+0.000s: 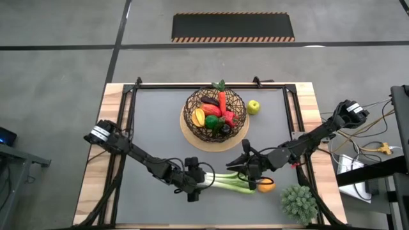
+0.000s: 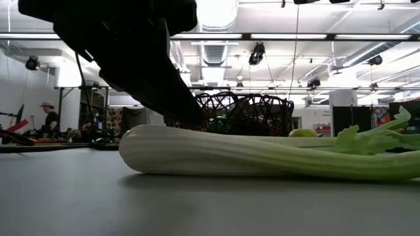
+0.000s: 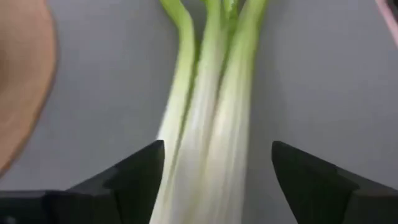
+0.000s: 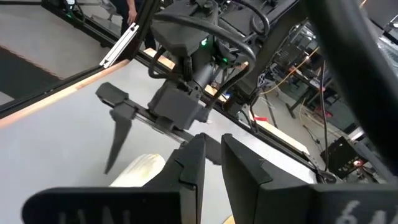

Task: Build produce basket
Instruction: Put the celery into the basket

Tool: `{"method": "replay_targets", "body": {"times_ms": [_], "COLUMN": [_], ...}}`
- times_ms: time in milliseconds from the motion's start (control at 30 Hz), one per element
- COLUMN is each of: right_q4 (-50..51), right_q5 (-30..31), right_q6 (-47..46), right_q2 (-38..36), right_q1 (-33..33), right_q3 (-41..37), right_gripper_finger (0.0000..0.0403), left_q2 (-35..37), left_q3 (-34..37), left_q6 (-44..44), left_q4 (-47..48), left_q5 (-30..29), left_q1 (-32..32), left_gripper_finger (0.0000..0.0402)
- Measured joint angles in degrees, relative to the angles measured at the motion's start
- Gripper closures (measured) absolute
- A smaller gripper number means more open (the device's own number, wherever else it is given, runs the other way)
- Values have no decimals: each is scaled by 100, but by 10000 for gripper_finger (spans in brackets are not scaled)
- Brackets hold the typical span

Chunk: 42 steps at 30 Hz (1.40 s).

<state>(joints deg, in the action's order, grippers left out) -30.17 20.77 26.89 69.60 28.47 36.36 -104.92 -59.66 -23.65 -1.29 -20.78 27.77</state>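
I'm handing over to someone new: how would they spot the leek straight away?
Start at the basket on its pale wooden disc at the table's far middle, then come toward the near edge. The leek lies flat there between the left gripper and the right gripper. It is the only long piece, white at one end, green-leaved at the other.

White-green leek (image 1: 229, 183), dark brown lattice basket (image 1: 215, 115).
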Motion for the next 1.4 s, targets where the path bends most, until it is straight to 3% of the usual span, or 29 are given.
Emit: {"method": "replay_targets", "body": {"times_ms": [300, 600, 900, 1100, 1300, 1400], "right_q4": [2, 28, 34, 170, 132, 159], "right_q5": [23, 25, 25, 23, 26, 240], "right_q6": [-125, -184, -213, -181, -70, -601], "right_q2": [0, 0, 0, -7, -492, -842], "right_q1": [-53, -76, -76, -72, -74, -74], "right_q3": [-3, -5, -5, -11, 21, 70], "right_gripper_finger": [360, 360, 360, 360, 360, 359], "left_q2": [-337, -339, -301, -6, 362, 454], "left_q3": [15, 155, 195, 195, 202, 208], "left_q6": [-301, -603, -533, -111, 498, 689], "left_q4": [-169, -122, -109, -109, -121, -113], "left_q5": [41, 529, 548, 94, -1264, -1875], "left_q1": [-143, -256, -256, -181, 340, 539], "left_gripper_finger": [135, 159, 229, 296, 298, 299]}}
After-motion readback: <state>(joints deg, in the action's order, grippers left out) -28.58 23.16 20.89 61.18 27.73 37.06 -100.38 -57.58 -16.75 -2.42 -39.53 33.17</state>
